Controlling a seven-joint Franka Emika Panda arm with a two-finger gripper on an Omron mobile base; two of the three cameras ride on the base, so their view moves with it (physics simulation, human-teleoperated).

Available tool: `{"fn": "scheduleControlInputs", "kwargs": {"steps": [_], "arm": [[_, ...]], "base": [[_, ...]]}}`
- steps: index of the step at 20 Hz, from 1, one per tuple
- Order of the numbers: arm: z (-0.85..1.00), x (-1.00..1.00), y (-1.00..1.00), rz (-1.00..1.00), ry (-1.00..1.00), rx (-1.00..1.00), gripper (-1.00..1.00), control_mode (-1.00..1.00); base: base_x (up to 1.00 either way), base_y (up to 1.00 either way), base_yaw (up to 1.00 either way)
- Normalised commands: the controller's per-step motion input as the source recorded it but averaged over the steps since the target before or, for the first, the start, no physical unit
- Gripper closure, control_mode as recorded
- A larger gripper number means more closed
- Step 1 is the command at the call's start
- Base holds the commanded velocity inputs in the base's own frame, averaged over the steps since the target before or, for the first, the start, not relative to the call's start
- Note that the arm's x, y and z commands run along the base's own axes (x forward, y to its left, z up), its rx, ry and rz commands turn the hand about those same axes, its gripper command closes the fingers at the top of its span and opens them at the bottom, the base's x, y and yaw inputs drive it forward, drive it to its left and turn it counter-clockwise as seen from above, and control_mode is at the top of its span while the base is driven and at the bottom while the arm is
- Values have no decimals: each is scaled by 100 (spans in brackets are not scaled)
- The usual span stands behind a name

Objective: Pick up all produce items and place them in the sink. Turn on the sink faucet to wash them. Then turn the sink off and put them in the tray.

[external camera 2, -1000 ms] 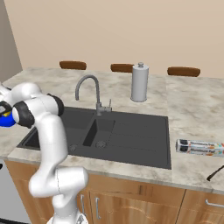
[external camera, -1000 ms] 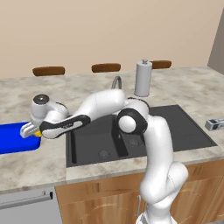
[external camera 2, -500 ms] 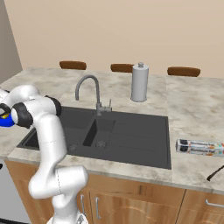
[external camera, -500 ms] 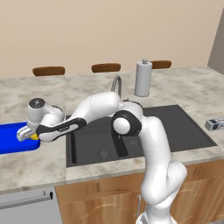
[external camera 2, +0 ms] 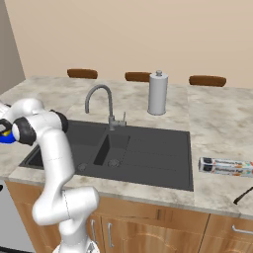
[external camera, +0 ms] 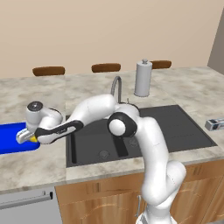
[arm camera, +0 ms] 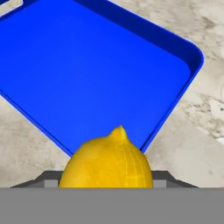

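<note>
A small yellow lemon (arm camera: 107,161), the produce item, sits between the jaws of my gripper (external camera: 27,137), which is shut on it. In the left base view the arm reaches far left, and the lemon (external camera: 33,138) hangs just above the right end of the blue tray (external camera: 11,139). In the hand view the lemon sits over the near edge of the tray (arm camera: 87,74), and the tray floor is bare. The black sink (external camera: 175,127) lies to the right, with the grey faucet (external camera: 116,85) behind it. No water runs from the faucet (external camera 2: 99,98).
A white paper-towel roll (external camera: 142,78) stands behind the sink. A foil box (external camera 2: 225,166) lies on the counter right of the sink (external camera 2: 148,148). Speckled stone counter surrounds the tray, and brown chair backs line the far edge.
The gripper, with the lemon still in it, has shifted a little to the left and lower over the tray's right end. Nothing else has moved.
</note>
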Motion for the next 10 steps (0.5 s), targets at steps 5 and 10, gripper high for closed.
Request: {"fn": "scheduleControlInputs", "kwargs": {"steps": [5,10], "arm": [[-16,11,0,0,0,-1,100,-100],[-11,17,0,0,0,0,100,-100]], "base": [[0,0,0],[0,0,0]]}}
